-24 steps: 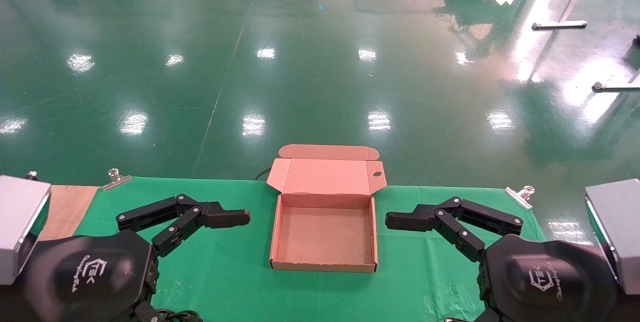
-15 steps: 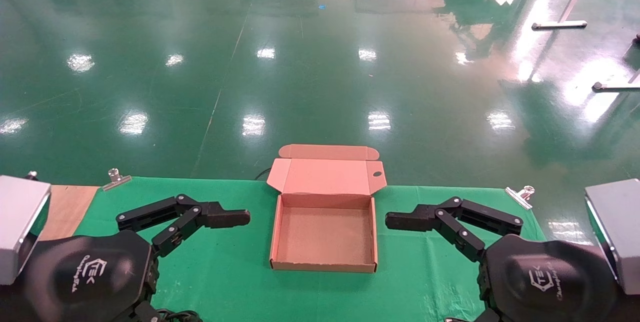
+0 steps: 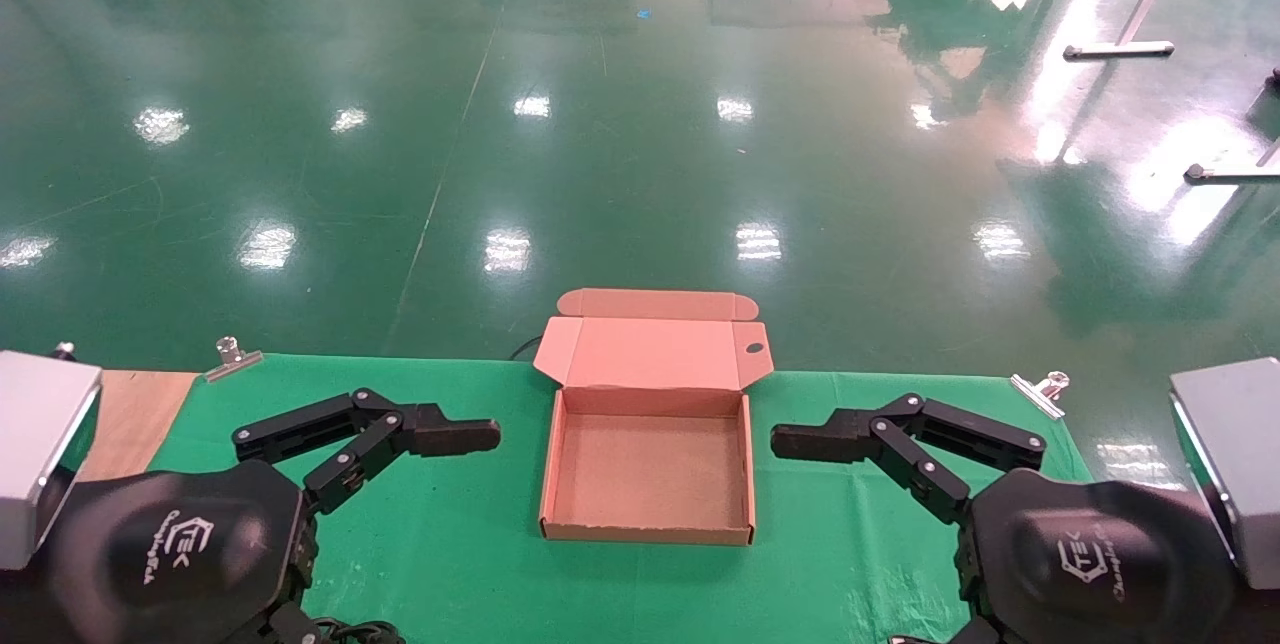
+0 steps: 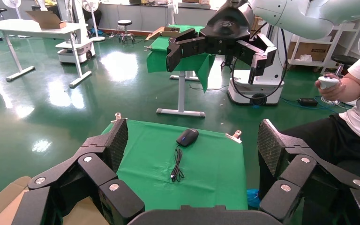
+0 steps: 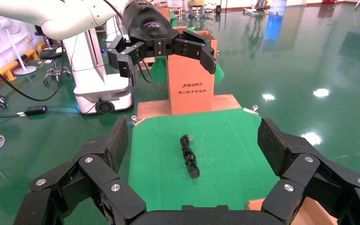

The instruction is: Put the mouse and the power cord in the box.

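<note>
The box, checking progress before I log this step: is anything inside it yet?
No, the box lies open on the green cloth with only its bare cardboard floor showing in the head view.

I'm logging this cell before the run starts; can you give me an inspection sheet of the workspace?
Surface: green cloth, held by metal clips.
Job's things: box open and empty at centre; mouse and power cord lie on the cloth, seen fully only in the wrist views.
Clutter: upright carton beyond the cord.
Grippers: left gripper and right gripper open, flanking the box, holding nothing.
Cables: thin black lead beside the mouse.
Surroundings: glossy green floor; seated person nearby.
</note>
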You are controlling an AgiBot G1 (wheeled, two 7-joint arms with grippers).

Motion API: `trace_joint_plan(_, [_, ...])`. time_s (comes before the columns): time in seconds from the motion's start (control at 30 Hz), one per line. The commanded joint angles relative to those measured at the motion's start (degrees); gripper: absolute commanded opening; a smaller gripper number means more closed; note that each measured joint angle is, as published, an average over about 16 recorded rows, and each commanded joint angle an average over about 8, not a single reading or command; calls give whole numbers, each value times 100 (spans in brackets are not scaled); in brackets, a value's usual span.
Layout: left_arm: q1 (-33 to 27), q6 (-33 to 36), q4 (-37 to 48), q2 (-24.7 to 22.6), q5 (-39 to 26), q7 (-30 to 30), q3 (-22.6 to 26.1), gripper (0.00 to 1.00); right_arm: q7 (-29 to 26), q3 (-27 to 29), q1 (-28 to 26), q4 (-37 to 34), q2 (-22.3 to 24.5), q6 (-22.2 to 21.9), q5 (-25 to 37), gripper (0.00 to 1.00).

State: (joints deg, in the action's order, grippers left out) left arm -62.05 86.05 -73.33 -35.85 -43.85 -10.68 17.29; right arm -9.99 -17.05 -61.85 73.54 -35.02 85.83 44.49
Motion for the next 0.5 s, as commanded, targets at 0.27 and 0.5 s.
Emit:
trace_joint_plan(0.27, [-329,160,302,-269,-1046,73,567,100,465,-425,-238,-82,12,29,1314,100])
trace_joint_plan(0.5, [-864,232,1225,-474,-2618,534,1229,100,1298,-945,-684,-308,-145,-211,3139,100])
